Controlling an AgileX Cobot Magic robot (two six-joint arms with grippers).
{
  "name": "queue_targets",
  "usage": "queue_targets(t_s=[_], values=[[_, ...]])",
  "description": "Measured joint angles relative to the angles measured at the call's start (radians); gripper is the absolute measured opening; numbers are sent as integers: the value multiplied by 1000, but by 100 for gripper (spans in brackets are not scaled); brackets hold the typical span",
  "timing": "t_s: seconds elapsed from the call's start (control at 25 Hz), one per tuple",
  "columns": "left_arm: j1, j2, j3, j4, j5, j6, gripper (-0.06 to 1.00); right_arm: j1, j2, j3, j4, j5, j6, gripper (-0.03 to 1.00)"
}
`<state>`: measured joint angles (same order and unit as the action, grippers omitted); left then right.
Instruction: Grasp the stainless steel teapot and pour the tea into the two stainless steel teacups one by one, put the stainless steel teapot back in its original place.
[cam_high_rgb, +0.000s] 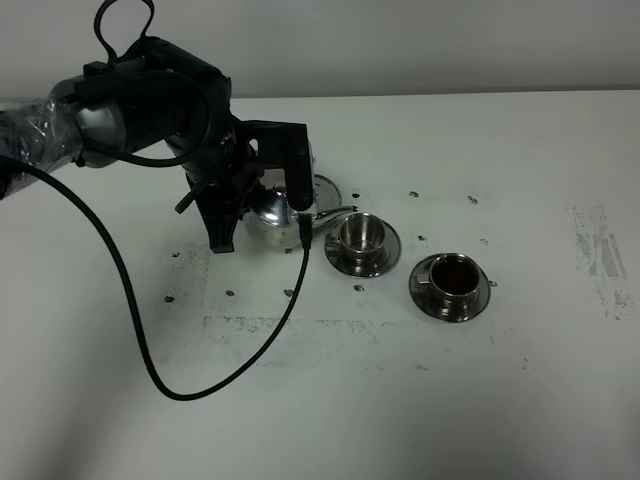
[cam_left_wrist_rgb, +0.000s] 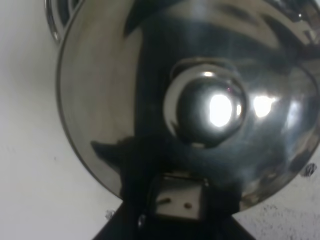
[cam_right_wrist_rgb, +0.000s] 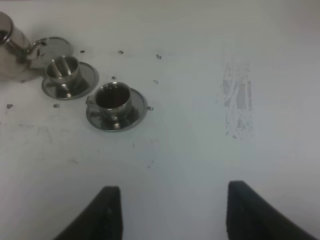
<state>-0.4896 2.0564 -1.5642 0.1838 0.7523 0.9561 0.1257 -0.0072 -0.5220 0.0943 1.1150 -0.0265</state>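
Steel teapot (cam_high_rgb: 268, 215) sits clamped in our left gripper (cam_high_rgb: 262, 205), spout just over the near teacup (cam_high_rgb: 361, 233), so we risk tea missing beside that cup.

I see the left arm (cam_high_rgb: 150, 100) and its teapot (cam_high_rgb: 268, 212) crowding the near cup (cam_high_rgb: 361, 233), spout over its rim. The dark-filled cup (cam_high_rgb: 453, 274) sits just beside. A spare saucer lies behind. Right of the cups, the worktop (cam_high_rgb: 560, 150) offers free passage.
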Motion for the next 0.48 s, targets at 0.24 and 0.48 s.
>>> queue_targets(t_s=[0.24,0.48], values=[[-3,0,0,53,-4,0,19,0,0,0,0,0,0,45],[-23,0,0,98,-37,-2,19,0,0,0,0,0,0,45]])
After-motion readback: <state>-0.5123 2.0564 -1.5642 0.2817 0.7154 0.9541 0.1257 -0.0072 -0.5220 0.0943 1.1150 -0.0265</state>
